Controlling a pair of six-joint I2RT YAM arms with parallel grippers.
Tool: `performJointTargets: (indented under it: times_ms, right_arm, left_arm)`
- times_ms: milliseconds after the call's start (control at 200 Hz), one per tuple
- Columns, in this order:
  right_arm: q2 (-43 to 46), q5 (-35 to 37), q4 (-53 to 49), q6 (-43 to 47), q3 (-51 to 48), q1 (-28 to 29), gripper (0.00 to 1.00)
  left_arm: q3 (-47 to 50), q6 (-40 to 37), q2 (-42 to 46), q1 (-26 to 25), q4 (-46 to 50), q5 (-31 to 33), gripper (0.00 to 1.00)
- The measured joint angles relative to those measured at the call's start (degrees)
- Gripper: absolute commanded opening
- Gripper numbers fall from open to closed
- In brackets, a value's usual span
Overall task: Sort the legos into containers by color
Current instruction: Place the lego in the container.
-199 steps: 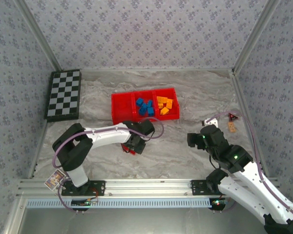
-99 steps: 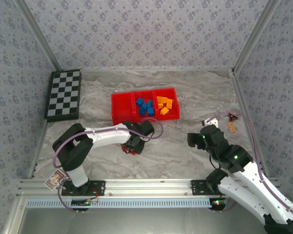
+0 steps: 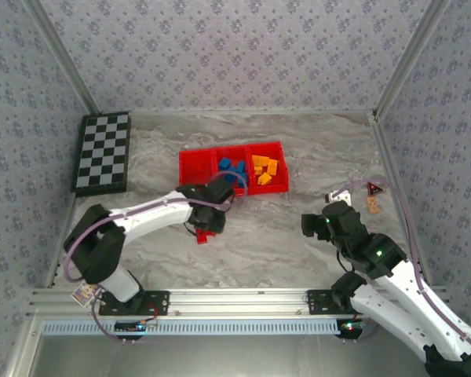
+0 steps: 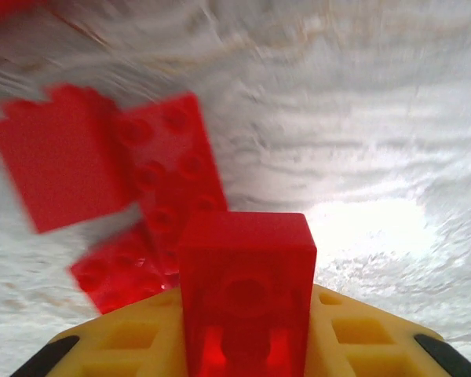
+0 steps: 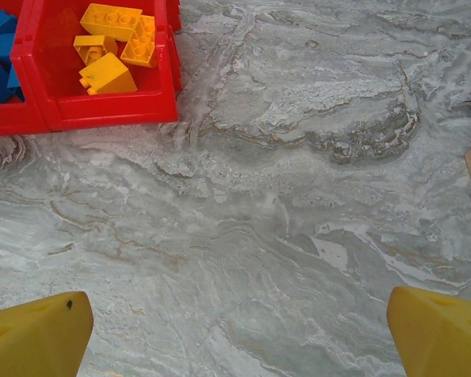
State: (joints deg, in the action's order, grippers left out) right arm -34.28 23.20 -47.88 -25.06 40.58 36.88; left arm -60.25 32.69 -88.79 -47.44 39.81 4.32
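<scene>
— Biggest first: why does the tray (image 3: 190,188) sit in the middle of the table (image 3: 322,149)?
— So either arm can reach it, we reckon. Its middle bay carries the blue bricks (image 3: 232,170) and its right bay the yellow bricks (image 3: 264,168). In the left bay (image 3: 196,166) we can make out no brick, so we take it as the place for red
— And our right pincer (image 5: 235,345)?
— Jaws wide apart over bare table, nothing between them, well clear of the tray. We judge it is parked out of the way
— The left pincer (image 4: 247,349)?
— Clamped on one red brick (image 4: 247,267), over the table near the tray's front wall. It grips two opposite sides, which should stop the brick twisting
— How does that brick look?
— Glossy, slightly see-through, squarish, with what seems its hollow underside towards the wrist camera. Beyond it a few loose red bricks (image 4: 173,157) huddle on the table, blurred, some with studs up
</scene>
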Motion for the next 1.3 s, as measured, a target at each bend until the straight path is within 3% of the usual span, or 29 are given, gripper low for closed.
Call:
performJointTargets:
  times_ms: [180,370,585,850,1304]
  right_arm:
    - [0.0,0.0,0.0,0.0,0.0,0.0,0.98]
    - [0.0,0.0,0.0,0.0,0.0,0.0,0.98]
    - [0.2,0.0,0.0,0.0,0.0,0.0,0.98]
    - [0.6,0.0,0.0,0.0,-0.1,0.0,0.98]
    - [0.7,0.0,0.1,0.0,-0.4,0.0,0.98]
  left_arm:
    - [-4.5,0.4,7.1,9.6,0.1,-0.4,0.32]
    - [-15.2,-0.3,4.2,17.9,1.1,1.2,0.33]
    - [-25.2,-2.0,-7.5,19.3,2.1,1.0,0.34]
    - [-27.8,-2.2,-16.2,20.7,2.9,-2.1,0.38]
    - [-26.4,-3.3,-17.2,21.6,0.1,-3.9,0.58]
